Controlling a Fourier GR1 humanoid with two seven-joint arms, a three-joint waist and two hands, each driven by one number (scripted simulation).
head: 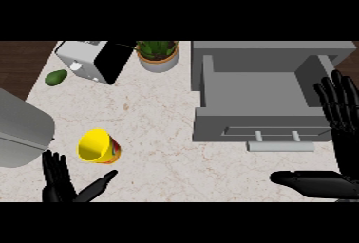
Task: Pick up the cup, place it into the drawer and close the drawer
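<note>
A yellow cup (97, 146) with a red-patterned side stands upright on the marble counter at the left, its mouth facing up. The grey drawer (261, 102) stands pulled open at the right, its inside bare, with a pale handle (279, 146) on its front. My left hand (64, 184) is open at the lower left, fingers up, just below the cup and apart from it. My right hand (341, 142) is open at the right edge, fingers straight beside the drawer's right wall, thumb stretched left below the handle.
A toaster (92, 60) and a potted plant (157, 54) stand at the back. An avocado (56, 77) lies at the back left. A large grey pot-like thing (20, 128) fills the left edge, close to the cup.
</note>
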